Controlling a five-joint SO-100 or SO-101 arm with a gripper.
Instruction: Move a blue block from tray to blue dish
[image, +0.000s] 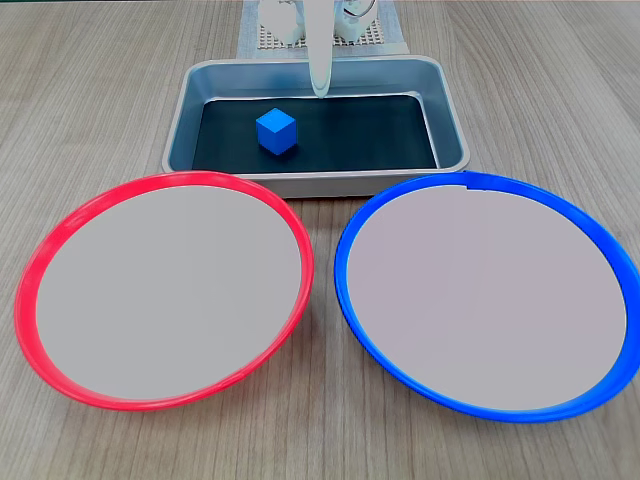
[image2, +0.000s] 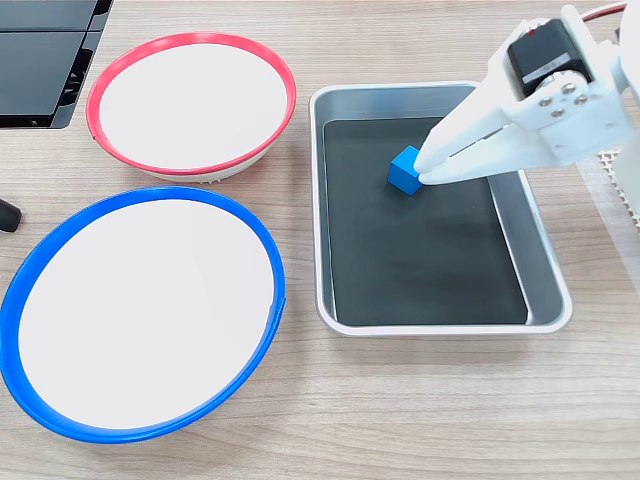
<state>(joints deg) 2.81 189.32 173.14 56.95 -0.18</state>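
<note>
Status at my remote station: the small bright blue cube (image: 277, 131) sits on the black inner floor of the rectangular grey metal tray (image: 455, 125), toward the left half of the floor in a fixed view (image: 277, 131) and toward the upper middle in a fixed view (image2: 405, 169). I read the blue block as resting on the floor, not lifted.

The white two-finger gripper (image2: 424, 173) reaches in over the tray, its tip just beside the block's right edge in a fixed view (image2: 424, 173). Whether it touches the block, I cannot tell. I also cannot tell whether the fingers are apart or together (they overlap into one white wedge from this angle). In a fixed view (image: 320, 88), the gripper appears as a narrow white blade hanging above the tray's far wall, behind the block.

The large round dish with a bright blue rim (image: 345, 290) and the same-sized red-rimmed dish (image: 30, 290) lie side by side on the wooden table (image: 100, 80), near the tray. Both dishes show plain pale interiors.
</note>
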